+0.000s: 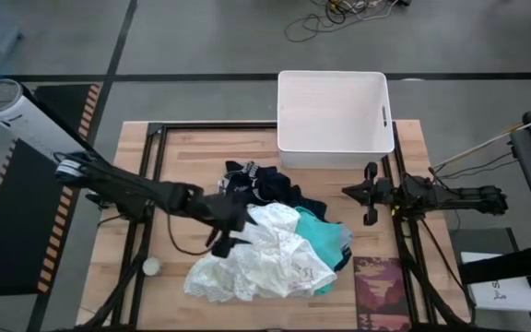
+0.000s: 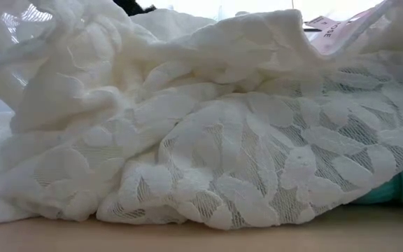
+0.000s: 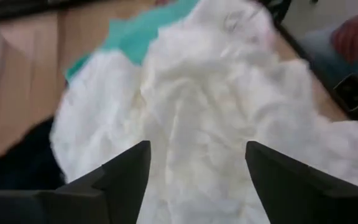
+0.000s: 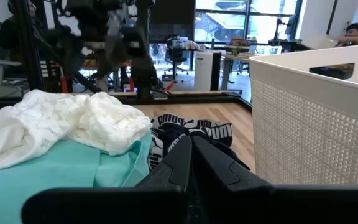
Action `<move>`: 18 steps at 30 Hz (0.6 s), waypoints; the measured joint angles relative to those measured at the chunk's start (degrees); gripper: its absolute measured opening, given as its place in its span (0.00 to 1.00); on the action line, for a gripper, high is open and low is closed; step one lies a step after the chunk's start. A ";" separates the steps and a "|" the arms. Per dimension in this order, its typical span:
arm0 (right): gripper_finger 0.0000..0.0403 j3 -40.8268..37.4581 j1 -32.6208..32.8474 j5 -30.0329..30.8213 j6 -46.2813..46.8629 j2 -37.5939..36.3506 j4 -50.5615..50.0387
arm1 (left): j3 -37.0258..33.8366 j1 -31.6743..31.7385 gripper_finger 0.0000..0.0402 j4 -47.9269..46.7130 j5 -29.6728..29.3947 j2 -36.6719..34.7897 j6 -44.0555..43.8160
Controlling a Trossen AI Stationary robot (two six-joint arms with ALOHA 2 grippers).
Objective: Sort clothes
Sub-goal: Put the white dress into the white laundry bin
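Observation:
The clothes lie in a pile at mid-table. A large white lace garment lies on top at the near side and fills the low view. A teal garment lies under its right part. Navy clothes with white print lie at the far side. My left gripper is open over the white garment's left part, pointing down at it. My right gripper is shut and empty at the table's right, level, pointing at the pile. My left gripper's open fingers are still in the air over the white garment, coming from above.
A white basket stands at the far edge, right of centre. A dark red patterned mat lies at the near right. A small pale ball lies at the near left. A person's hand shows beyond the table.

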 joint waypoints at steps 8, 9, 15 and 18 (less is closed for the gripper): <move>0.00 0.00 0.00 0.00 0.00 0.00 0.00 | 3.15 0.00 0.63 2.32 -0.21 10.12 -1.45; 0.00 0.01 0.00 0.00 0.00 -0.02 0.00 | 3.76 0.00 0.63 2.31 -0.28 11.25 -1.65; 0.00 0.00 0.00 0.00 0.00 -0.01 0.02 | 8.62 -0.07 0.52 0.00 -0.35 16.46 -0.88; 0.00 0.01 0.00 -0.01 0.00 0.00 0.00 | 11.70 -0.77 0.35 -5.16 -1.18 17.22 3.35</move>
